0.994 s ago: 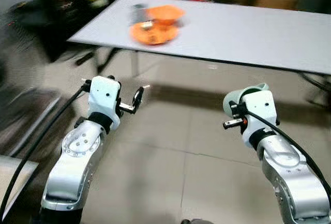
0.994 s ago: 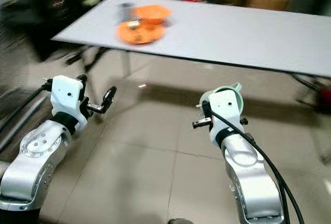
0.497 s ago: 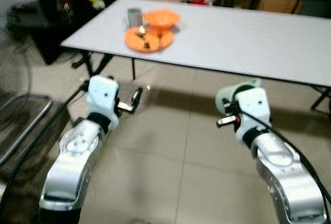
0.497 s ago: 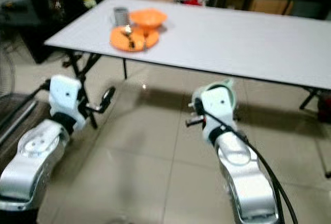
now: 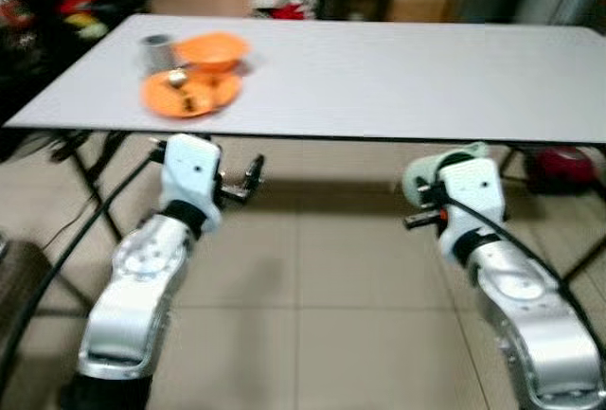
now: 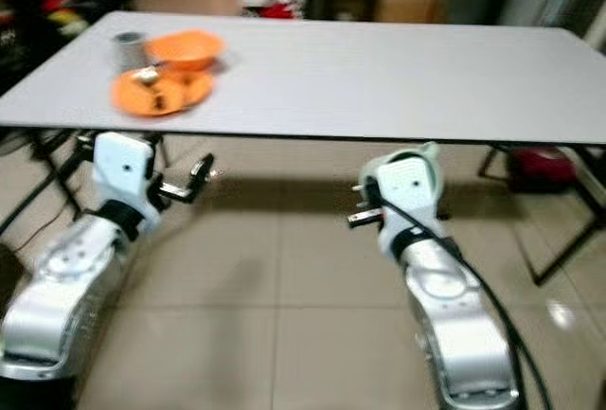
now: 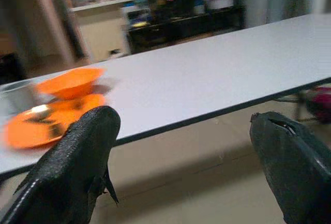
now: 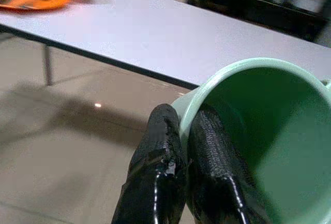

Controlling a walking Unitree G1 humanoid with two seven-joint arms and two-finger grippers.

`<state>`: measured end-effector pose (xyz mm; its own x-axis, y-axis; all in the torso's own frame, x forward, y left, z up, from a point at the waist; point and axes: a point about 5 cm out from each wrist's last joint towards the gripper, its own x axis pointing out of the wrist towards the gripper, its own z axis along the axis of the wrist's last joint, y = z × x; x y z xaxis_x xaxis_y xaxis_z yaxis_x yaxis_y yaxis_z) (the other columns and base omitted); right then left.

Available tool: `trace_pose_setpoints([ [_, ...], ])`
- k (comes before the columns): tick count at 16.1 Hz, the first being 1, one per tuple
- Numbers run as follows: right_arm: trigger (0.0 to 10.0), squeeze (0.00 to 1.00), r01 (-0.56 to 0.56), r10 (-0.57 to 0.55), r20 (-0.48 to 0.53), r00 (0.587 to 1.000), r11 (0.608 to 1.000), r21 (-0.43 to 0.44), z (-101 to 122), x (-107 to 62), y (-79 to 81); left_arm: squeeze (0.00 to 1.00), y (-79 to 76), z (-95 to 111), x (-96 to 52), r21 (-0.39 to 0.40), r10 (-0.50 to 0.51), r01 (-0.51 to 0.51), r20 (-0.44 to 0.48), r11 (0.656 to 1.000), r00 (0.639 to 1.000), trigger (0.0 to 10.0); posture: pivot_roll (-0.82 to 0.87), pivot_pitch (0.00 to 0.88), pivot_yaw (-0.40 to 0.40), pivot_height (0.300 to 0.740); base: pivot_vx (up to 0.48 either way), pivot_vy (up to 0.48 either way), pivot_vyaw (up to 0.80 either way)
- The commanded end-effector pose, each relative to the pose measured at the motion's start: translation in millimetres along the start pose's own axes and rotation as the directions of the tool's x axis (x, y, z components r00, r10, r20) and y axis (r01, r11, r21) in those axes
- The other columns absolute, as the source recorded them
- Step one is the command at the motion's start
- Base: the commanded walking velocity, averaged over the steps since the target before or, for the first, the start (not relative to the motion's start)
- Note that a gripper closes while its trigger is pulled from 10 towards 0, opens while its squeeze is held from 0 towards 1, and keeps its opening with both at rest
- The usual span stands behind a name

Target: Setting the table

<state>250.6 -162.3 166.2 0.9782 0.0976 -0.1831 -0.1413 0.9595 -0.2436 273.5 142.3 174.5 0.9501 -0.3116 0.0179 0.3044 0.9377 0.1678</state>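
Green is the cup that the right end effector holds in front of the white surface; an orange plate, bowl and grey cup sit far left. In the left wrist view, the left end effector is wide open, holding nothing. In the right wrist view, two fingers pinch the rim. That thin grip could slip, I think. Tiled floor lies below.

Plate, bowl on table's left
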Motion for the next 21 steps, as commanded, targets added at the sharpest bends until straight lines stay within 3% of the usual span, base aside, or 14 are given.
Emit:
trace_pose_setpoints([
  [1, 10.0, 0.00, 0.014, -0.014, 0.006, 1.000, 1.000, -0.001, 3, 1.9, -3.5, 0.00, 3.5, -1, 0.7, 0.009, 0.013, -0.012, -0.010, 1.000, 1.000, 10.0, 0.03, 0.000, 0.015, 0.740, 0.292, 0.000, 0.00],
  [8, 10.0, 0.00, 0.050, -0.050, 0.006, 0.999, 0.997, 0.053, -2, 2.6, -11.0, 0.00, 8.9, -3, 2.4, 0.010, 0.041, -0.041, -0.020, 0.999, 0.999, 10.0, 0.04, 0.000, 0.009, 0.740, 0.298, 0.000, -0.07],
  [13, 10.0, 0.00, 0.032, -0.032, 0.005, 0.999, 0.998, 0.047, -4, 1.1, -6.3, 0.00, 10.6, -5, 0.0, 0.011, 0.043, -0.042, -0.019, 0.999, 0.999, 10.0, 0.04, 0.000, 0.009, 0.740, 0.303, 0.000, -0.32],
  [15, 10.0, 0.00, 0.011, -0.010, -0.024, 1.000, 1.000, 0.023, -15, -1.4, -0.6, 0.00, 13.5, -10, -4.9, 0.015, 0.047, -0.047, -0.025, 0.999, 0.999, 10.0, 0.05, 0.000, 0.003, 0.740, 0.304, 0.000, 0.00],
  [21, 10.0, 0.00, -0.034, 0.036, -0.018, 0.999, 0.992, 0.119, -44, -9.3, 7.7, 0.00, 21.8, -35, -28.5, 0.002, 0.100, -0.100, -0.043, 0.995, 0.994, 10.0, 0.06, 0.000, 0.000, 0.740, 0.304, 0.000, 0.00],
])
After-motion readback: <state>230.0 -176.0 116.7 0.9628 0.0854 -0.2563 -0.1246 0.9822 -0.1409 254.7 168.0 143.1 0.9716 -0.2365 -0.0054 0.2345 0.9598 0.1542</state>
